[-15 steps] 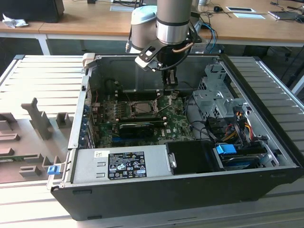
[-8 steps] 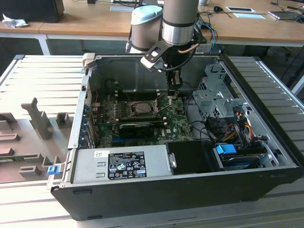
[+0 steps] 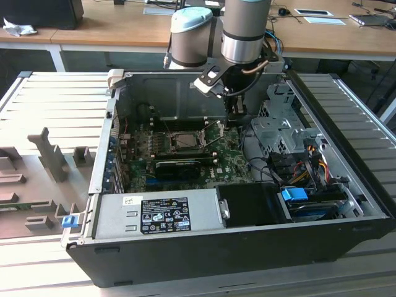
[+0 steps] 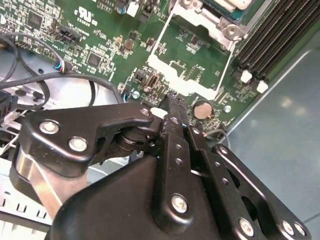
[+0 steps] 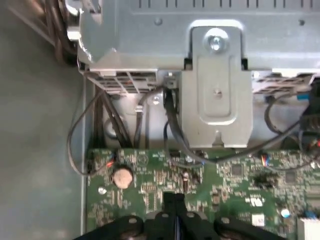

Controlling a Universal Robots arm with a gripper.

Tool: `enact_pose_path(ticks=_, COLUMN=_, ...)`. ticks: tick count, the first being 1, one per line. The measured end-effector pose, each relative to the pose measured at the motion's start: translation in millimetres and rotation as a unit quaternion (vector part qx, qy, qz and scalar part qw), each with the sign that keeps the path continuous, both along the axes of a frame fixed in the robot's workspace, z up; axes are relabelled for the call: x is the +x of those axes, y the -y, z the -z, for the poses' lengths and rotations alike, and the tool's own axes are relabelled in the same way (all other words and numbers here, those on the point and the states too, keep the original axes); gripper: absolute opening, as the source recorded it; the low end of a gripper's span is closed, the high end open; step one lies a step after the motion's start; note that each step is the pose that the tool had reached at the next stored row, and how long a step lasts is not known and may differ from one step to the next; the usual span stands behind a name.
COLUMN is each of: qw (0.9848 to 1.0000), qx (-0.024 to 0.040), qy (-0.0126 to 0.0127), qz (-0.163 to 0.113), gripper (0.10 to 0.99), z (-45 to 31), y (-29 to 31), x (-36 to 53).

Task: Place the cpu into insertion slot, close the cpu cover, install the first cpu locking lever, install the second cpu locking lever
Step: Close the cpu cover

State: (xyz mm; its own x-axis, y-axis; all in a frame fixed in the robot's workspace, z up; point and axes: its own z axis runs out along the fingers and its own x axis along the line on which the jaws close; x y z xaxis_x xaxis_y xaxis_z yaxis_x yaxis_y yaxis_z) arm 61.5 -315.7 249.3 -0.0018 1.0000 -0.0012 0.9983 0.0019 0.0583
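Observation:
My gripper hangs low over the green motherboard, to the exterior view's right of the insertion slot. Its black fingers are pressed together with nothing visible between them, and their tips hover just above the board near a coin battery. The slot shows a silver frame, the cpu cover, standing open beside a pale square centre that looks like the cpu. A thin metal lever slants upward beside the slot. A corner of the cover frame shows in the second wrist view.
A long black expansion card lies in front of the slot. The metal drive cage and loose cables crowd the case on the exterior view's right. The power supply lies along the case's near side. Memory slots border the board.

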Motion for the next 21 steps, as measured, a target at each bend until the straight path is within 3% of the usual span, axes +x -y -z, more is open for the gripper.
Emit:
enact_pose_path(ticks=2, qw=1.0, qx=0.0, qy=-0.0001, qz=0.0, gripper=0.106, z=3.8, y=0.0, x=0.0)
enact_pose_path(ticks=4, qw=1.0, qx=-0.0002, qy=-0.0031, qz=0.0, gripper=0.106, z=4.8, y=0.1, x=-1.6)
enact_pose_path(ticks=5, qw=1.0, qx=0.0001, qy=-0.0064, qz=0.0, gripper=0.106, z=4.8, y=0.1, x=-3.0)
enact_pose_path(ticks=6, qw=0.9999, qx=0.0003, qy=-0.0123, qz=0.0, gripper=0.106, z=4.7, y=0.0, x=-4.4)
enact_pose_path(ticks=7, qw=0.9999, qx=0.001, qy=-0.0162, qz=0.0, gripper=0.106, z=4.7, y=0.0, x=-6.0)
enact_pose_path(ticks=8, qw=0.9998, qx=0.0014, qy=-0.0186, qz=0.0, gripper=0.106, z=4.6, y=0.0, x=-7.3)
enact_pose_path(ticks=15, qw=0.9998, qx=0.0017, qy=-0.0193, qz=0.0, gripper=0.106, z=4.6, y=0.1, x=-22.3)
enact_pose_path(ticks=21, qw=0.9998, qx=0.0017, qy=-0.0193, qz=0.0, gripper=0.106, z=4.6, y=0.1, x=-27.7)
